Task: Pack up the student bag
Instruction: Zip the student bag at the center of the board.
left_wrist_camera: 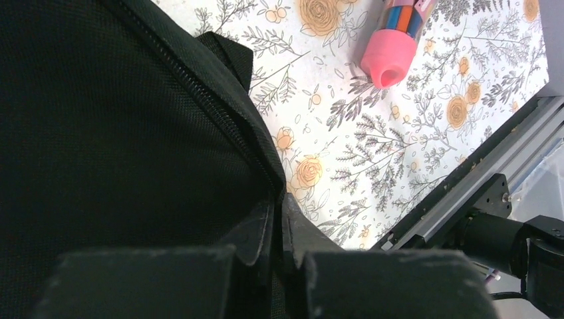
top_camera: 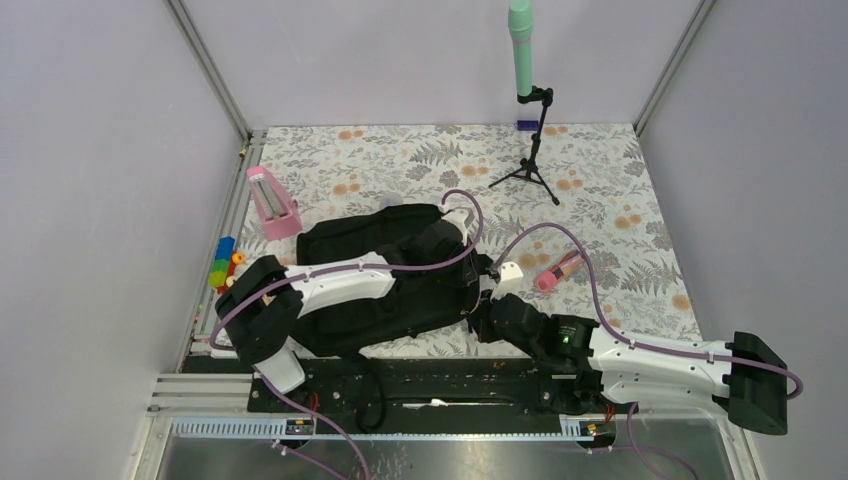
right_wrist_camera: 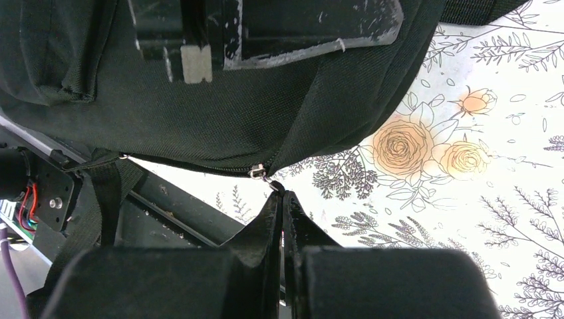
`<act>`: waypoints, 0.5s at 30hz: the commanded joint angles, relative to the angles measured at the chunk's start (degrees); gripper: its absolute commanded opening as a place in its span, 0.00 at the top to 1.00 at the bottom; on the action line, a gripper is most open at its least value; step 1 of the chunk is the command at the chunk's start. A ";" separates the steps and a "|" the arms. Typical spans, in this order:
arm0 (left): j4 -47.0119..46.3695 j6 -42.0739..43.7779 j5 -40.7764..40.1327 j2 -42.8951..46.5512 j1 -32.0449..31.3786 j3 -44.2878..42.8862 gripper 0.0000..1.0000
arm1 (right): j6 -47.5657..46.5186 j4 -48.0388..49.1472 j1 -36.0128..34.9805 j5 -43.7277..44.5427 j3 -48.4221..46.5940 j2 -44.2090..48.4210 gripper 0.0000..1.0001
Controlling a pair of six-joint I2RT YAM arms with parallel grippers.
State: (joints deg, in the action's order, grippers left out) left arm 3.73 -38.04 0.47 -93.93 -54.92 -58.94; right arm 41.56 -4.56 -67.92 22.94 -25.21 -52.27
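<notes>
The student bag lies flat in the middle of the floral table, a large black fabric backpack. My left arm reaches across it to its right edge. There my left gripper is shut on the bag's fabric seam, right beside the zip. My right gripper comes in from the right at the bag's near right corner. In the right wrist view its fingertips are shut on the pull of the metal zip slider. The bag fills the upper half of that view.
A pink pencil case lies just right of the bag. A pink wedge-shaped object and coloured blocks sit at the left edge. A tripod carrying a green cylinder stands at the back. A metal rail borders the near side.
</notes>
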 commanded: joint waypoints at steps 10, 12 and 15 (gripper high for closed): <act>-9.31 2.58 2.56 -2.30 4.53 -7.89 1.00 | -4.94 2.00 -6.47 4.55 -7.07 -5.55 1.00; -10.14 2.69 2.97 -2.56 5.41 -8.35 1.00 | -5.12 3.45 -8.32 4.85 -8.66 -8.54 1.00; -11.32 2.92 3.71 -3.01 6.24 -9.00 1.00 | -5.50 5.11 -11.14 4.66 -11.90 -13.29 1.00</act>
State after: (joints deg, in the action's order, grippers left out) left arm 2.94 -36.51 4.91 -96.29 -50.85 -63.13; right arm 37.15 -3.97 -74.70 28.16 -31.73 -61.06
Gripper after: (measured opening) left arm 0.013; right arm 0.018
